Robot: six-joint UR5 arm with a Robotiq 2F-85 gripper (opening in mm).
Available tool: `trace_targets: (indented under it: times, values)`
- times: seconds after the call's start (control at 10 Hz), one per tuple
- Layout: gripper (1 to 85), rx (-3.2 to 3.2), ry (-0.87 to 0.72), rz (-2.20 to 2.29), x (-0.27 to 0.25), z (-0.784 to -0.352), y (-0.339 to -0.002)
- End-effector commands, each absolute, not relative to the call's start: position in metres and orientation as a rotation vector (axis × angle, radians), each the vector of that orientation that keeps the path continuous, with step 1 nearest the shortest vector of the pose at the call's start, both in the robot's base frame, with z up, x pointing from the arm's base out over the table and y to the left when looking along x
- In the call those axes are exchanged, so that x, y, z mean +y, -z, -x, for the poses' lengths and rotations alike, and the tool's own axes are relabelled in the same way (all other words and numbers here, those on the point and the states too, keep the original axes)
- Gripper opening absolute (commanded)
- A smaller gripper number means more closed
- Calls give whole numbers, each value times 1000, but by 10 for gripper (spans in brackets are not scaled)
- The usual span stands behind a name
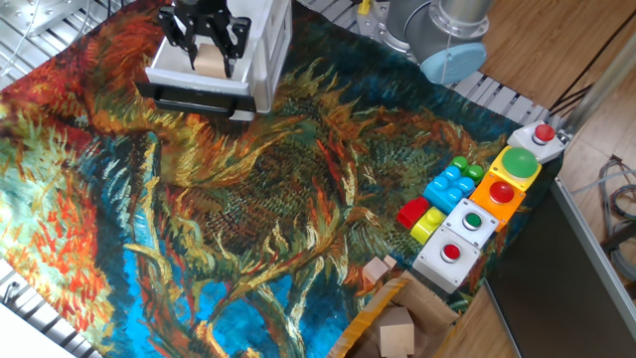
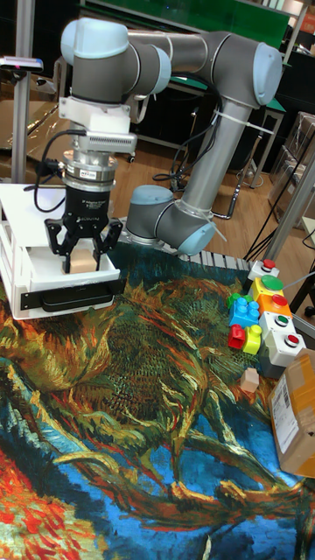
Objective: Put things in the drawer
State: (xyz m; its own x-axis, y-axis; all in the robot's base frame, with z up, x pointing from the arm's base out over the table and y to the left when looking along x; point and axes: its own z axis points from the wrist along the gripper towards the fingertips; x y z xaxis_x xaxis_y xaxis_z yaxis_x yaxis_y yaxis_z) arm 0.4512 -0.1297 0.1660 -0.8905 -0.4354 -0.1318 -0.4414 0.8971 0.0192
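Note:
My gripper [image 1: 208,52] [image 2: 82,262] hangs over the pulled-out drawer [image 1: 169,73] [image 2: 35,282] of the small white cabinet [image 1: 270,40] [image 2: 17,219] at the far left. Its fingers are shut on a pale wooden cube [image 1: 209,62] [image 2: 81,260], which sits low inside the drawer's white rim. Whether the cube rests on the drawer floor is not visible. The drawer's dark front [image 1: 194,99] [image 2: 74,299] faces the cloth. A second wooden cube [image 1: 378,269] [image 2: 250,379] lies on the cloth near the right edge.
A brown cardboard box [image 1: 373,323] [image 2: 293,411] at the front right holds another wooden cube [image 1: 396,333]. Coloured toy bricks [image 1: 445,189] [image 2: 241,319] and button boxes [image 1: 477,224] [image 2: 278,328] line the right side. The arm's base [image 1: 437,30] stands at the back.

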Motion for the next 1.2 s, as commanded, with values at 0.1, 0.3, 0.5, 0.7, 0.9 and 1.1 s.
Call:
trace_targets:
  times: [0.1,0.3,0.5,0.7,0.9,1.1]
  values:
    - [563,2908,-107,731,-124,-453,-169]
    - [597,2894,-109,757,-124,-454,-170]
    - [600,2893,-93,780,-129,-453,-174]
    - [600,2902,-107,790,-129,-448,-189]
    - [597,2913,-118,801,-129,-440,-204]
    - [397,2904,-111,792,-125,-442,-216]
